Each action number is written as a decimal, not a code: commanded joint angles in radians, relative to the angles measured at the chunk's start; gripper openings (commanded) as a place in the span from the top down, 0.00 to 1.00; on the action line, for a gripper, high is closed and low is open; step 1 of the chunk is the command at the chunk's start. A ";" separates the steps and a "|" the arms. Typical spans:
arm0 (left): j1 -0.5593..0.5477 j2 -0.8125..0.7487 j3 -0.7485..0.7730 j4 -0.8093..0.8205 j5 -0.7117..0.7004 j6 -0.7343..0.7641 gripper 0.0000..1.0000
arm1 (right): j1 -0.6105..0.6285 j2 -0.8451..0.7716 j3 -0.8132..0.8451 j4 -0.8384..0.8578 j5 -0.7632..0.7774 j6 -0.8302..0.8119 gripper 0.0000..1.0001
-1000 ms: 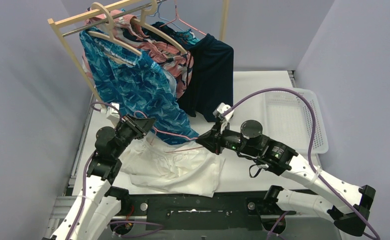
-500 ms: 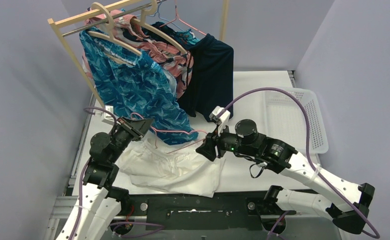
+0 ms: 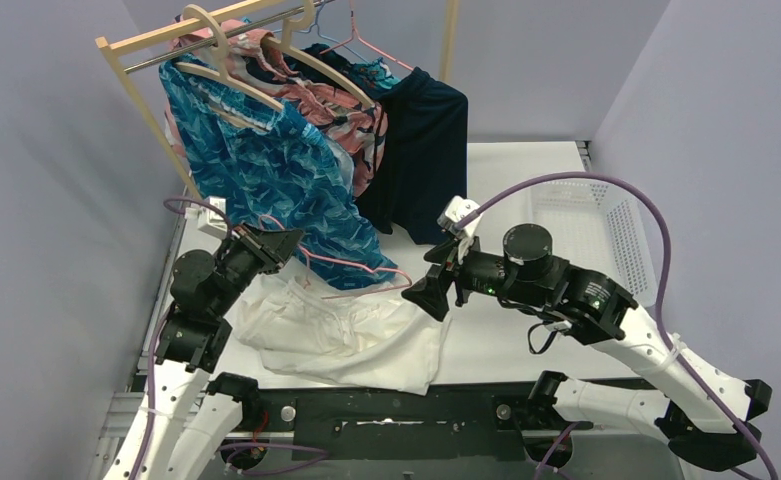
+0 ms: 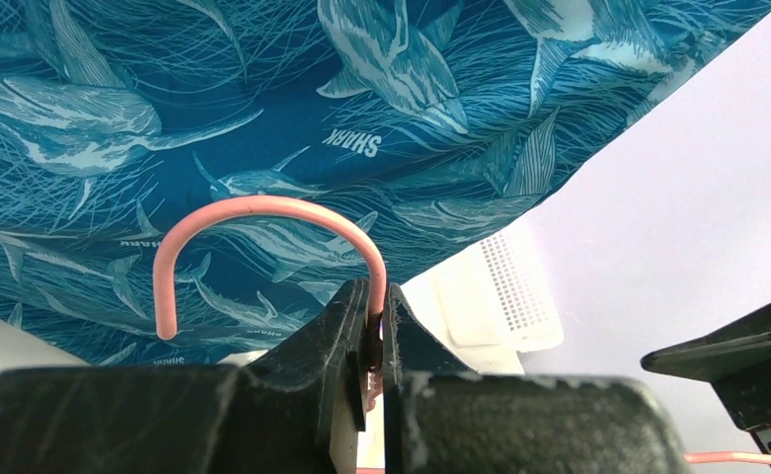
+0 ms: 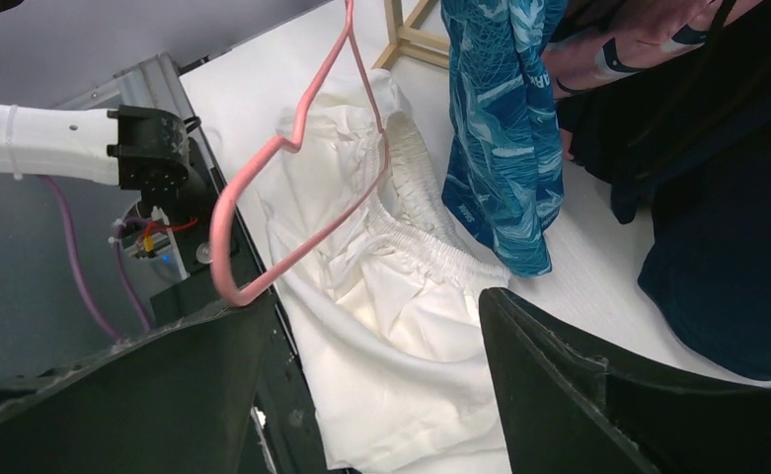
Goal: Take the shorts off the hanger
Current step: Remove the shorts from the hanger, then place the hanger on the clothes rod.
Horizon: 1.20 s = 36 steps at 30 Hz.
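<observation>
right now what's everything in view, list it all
white shorts: 1, white, crumpled on table front
shark-print shorts: 1, teal, hanging on rack
floral shorts: 1, pink and navy, on rack
navy shorts: 1, dark, rack's right end
pink hanger: 1, wire, above white shorts
rack: 1, wooden, table's back left
basket: 1, white, table's right
table: 1, white
left gripper: 1, black, shut on pink hanger
right gripper: 1, black, open near white shorts

The left arm (image 3: pixel 194 292) and right arm (image 3: pixel 578 296) each had white lower links, black cylindrical motor joints and a looping purple cable (image 3: pixel 606 182), while the left gripper (image 4: pixel 373 326) and right gripper (image 5: pixel 373 301) had matte-black, wedge-shaped fingers.
</observation>
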 commanded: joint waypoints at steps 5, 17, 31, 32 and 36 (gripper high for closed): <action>-0.006 0.060 0.135 -0.027 0.001 0.063 1.00 | 0.005 -0.082 0.079 0.005 -0.140 -0.014 0.11; -0.018 0.157 0.345 -0.225 0.000 0.279 1.00 | 0.006 0.045 0.110 -0.015 0.028 0.065 0.11; -0.023 0.142 0.371 -0.313 -0.015 0.392 1.00 | 0.013 0.140 0.068 0.022 -0.053 0.104 0.65; -0.022 0.139 0.369 -0.312 -0.012 0.393 1.00 | 0.012 0.145 0.069 0.014 -0.047 0.105 0.74; -0.023 0.136 0.362 -0.310 -0.002 0.388 1.00 | 0.022 0.163 0.057 0.021 -0.059 0.120 0.80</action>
